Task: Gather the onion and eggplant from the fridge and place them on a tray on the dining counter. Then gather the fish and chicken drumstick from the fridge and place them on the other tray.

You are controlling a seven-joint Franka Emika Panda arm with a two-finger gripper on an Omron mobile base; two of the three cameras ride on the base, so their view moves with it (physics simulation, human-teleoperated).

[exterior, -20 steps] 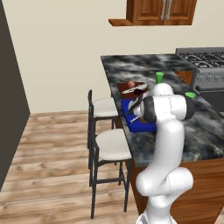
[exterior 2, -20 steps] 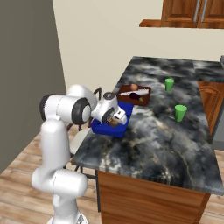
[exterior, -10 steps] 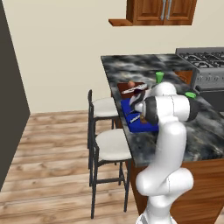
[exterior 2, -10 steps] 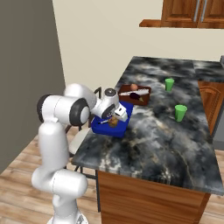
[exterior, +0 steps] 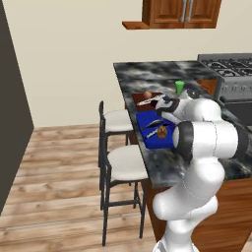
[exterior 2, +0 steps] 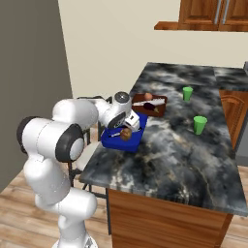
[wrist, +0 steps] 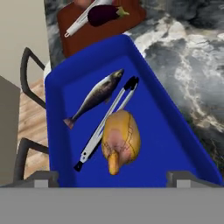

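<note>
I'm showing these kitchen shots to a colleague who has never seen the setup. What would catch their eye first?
Probably the bright blue tray at the dining counter's edge, holding a fish, a chicken drumstick and a pair of tongs between them. Just beyond it sits a brown tray with a dark eggplant. In the base views the white arm bends over the blue tray, and two green cups stand farther along the counter.

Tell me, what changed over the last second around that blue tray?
The gripper has spread its jaws wide and let the chicken drumstick go; it now lies in the blue tray beside the tongs and the fish. The arm clearly shifted. The brown tray with the eggplant and the two green cups stayed put.
</note>
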